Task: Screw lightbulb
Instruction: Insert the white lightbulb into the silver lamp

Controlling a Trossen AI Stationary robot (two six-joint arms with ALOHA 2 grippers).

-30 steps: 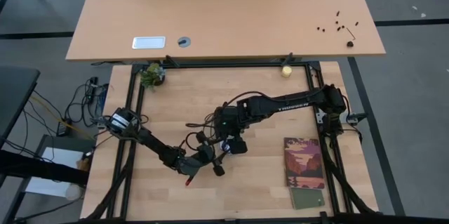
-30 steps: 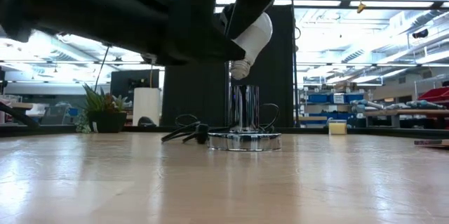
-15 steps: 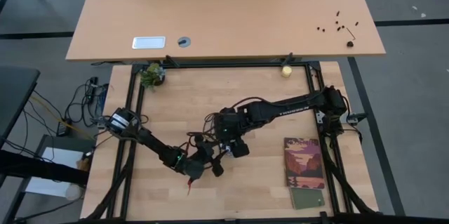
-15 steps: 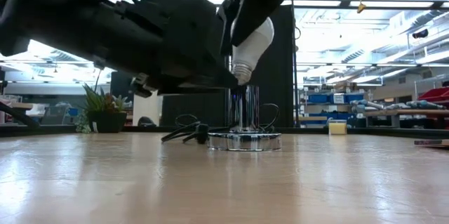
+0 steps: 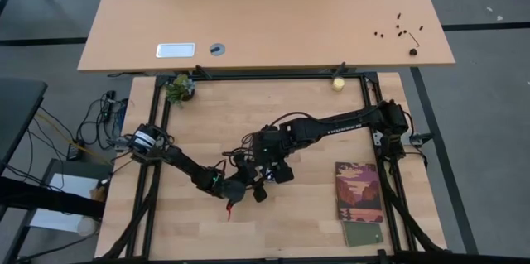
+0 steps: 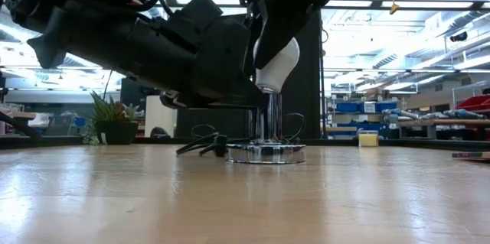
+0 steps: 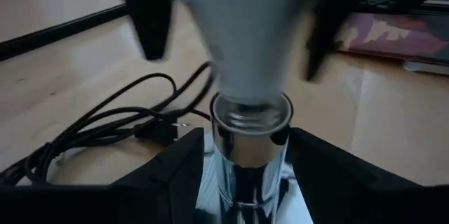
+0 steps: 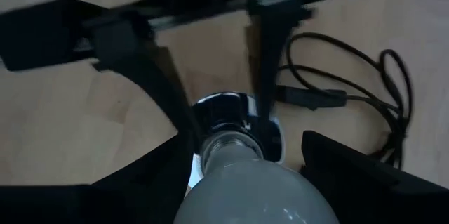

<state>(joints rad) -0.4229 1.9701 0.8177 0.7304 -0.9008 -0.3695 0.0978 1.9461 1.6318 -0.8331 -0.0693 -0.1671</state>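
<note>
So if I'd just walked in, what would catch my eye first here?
Probably the white lightbulb, held by the right gripper with its screw base right at the top of a shiny chrome socket near the middle of the table. The left gripper straddles that socket's stem, one dark finger on either side. A black cord loops beside it, and a colourful booklet lies off to the right.

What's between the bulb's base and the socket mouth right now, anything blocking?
Nothing visible. The right gripper holds the lightbulb with its screw base right at the mouth of the chrome socket. The left gripper straddles the socket post below the mouth, and the black cord lies off to the side.
</note>
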